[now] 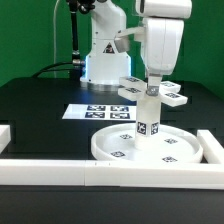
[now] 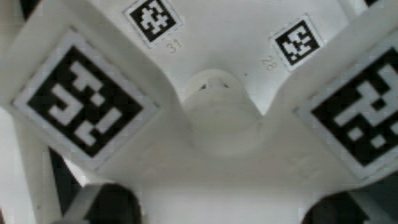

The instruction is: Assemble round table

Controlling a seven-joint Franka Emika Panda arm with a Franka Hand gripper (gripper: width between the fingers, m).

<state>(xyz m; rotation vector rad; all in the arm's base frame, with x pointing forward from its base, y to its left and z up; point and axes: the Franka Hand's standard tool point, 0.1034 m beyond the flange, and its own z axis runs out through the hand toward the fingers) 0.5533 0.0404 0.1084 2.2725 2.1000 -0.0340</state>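
The gripper [image 1: 151,88], fingers seemingly clamped across the cross-shaped base [image 1: 173,97] atop the leg [image 1: 148,122] standing upright on the round disc [image 1: 110,143]: I would hold the wrist vertical, turning gently to avoid cross-threading.

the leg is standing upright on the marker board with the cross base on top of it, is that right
Not quite. The leg does stand upright with the cross base on top of it, but it stands in the round disc, not on the marker board. That board lies flat on the table beyond the disc, toward the exterior view's left. The exterior view shows this.
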